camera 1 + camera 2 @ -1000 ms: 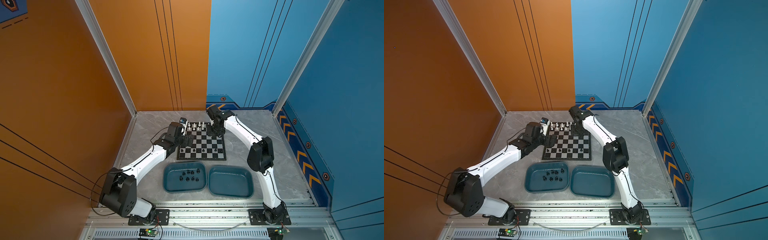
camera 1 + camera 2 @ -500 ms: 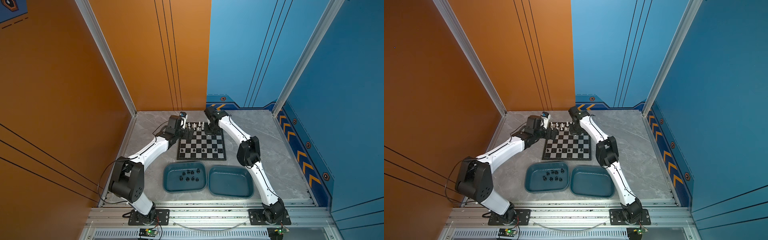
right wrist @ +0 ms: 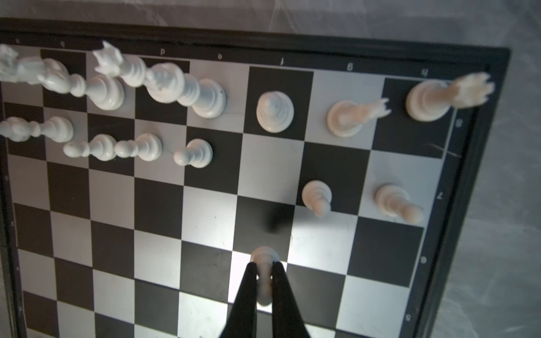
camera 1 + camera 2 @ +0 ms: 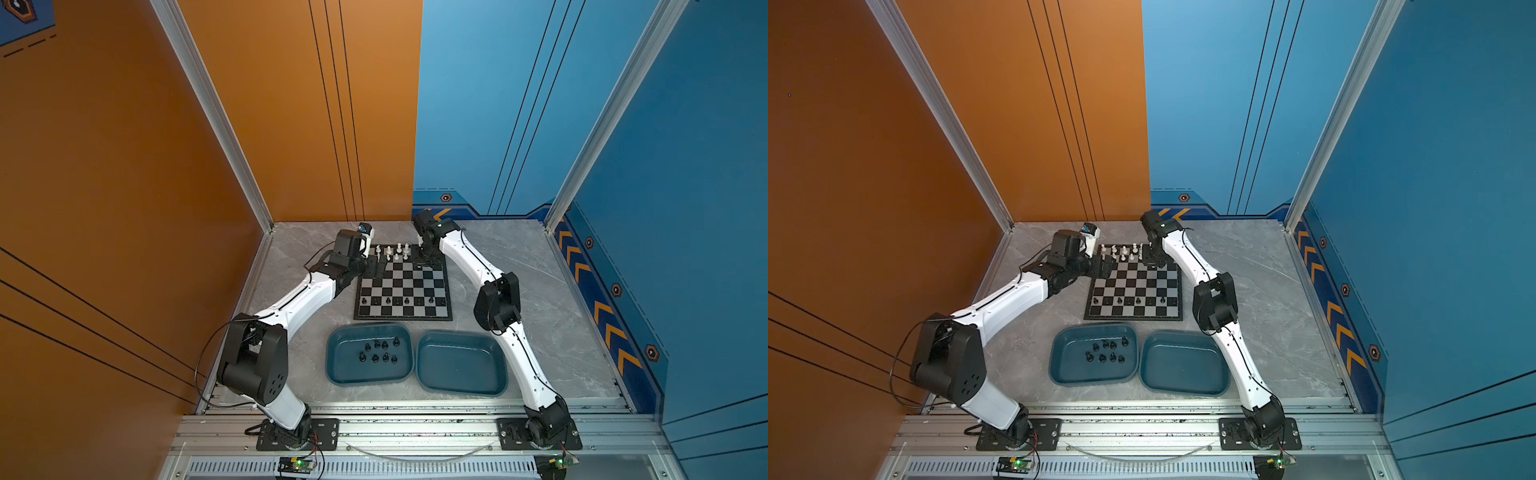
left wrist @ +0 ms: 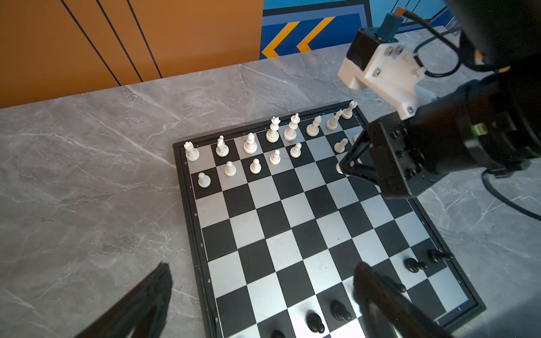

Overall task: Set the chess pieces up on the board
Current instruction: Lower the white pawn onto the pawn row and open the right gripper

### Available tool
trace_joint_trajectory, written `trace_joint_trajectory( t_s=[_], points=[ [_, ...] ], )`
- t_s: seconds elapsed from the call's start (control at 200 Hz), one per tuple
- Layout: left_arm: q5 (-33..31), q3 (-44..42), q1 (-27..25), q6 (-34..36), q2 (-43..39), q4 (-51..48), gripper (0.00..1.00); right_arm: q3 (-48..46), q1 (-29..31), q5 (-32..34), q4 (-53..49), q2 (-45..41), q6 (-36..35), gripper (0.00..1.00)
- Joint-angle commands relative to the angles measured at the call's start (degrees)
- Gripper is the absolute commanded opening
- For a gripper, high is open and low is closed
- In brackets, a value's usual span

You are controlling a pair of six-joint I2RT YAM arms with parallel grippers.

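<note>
— Where do we find the board (image 4: pixel 402 286), and what lies around it?

— It lies flat on the grey bench (image 4: pixel 528 257), between the left arm (image 4: pixel 299 299) and the right arm (image 4: pixel 465 257). Two teal trays sit side by side on the bench, just off the board's near edge.

— What do the trays hold?

— In the left tray (image 4: pixel 340 374) we count eight black pieces (image 4: pixel 380 351), standing in a loose cluster clear of its walls. The right tray (image 4: pixel 461 361) lies just beside it.

— And on the board itself?

— White pieces (image 5: pixel 272 137) line the far row, with pawns in the row in front of them. Black pawns (image 4: pixel 397 300) stand in a line on the second row from the near edge.

— How do the jaws stand?

— The right jaws hang over the board's far right part, closed on a white pawn (image 3: pixel 264 275) pinched between their tips. We cannot tell whether it touches the board. Two more standing pawns (image 3: pixel 317 197) are just beyond it toward the far edge, the nearest things in its way.

— And the left jaws?

— They are spread wide at the board's left edge near the far corner. One side is over the bench, the other over the squares, and we see board, bench and a few black pawns between them.
</note>
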Motion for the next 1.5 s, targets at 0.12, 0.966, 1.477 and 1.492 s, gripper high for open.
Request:
trace_joint_trajectory(
  t_s=[0.12,0.966,1.477,1.492],
  points=[
    [1.6,2.8,1.0,1.0,0.0,-2.5,0.98,1.8,0.0,0.5,2.4,2.0,-0.5,0.11],
    [2.8,3.3,3.2,1.3,0.1,-5.5,0.98,5.1,0.0,4.0,7.1,5.9,-0.2,0.14],
    [3.7,4.0,3.3,0.4,0.9,-4.9,0.98,5.2,-0.4,4.4,7.1,5.6,-0.1,0.22],
    [3.7,4.0,3.3,0.4,0.9,-4.8,0.98,5.2,-0.4,4.3,7.1,5.6,-0.1,0.23]
  ],
)
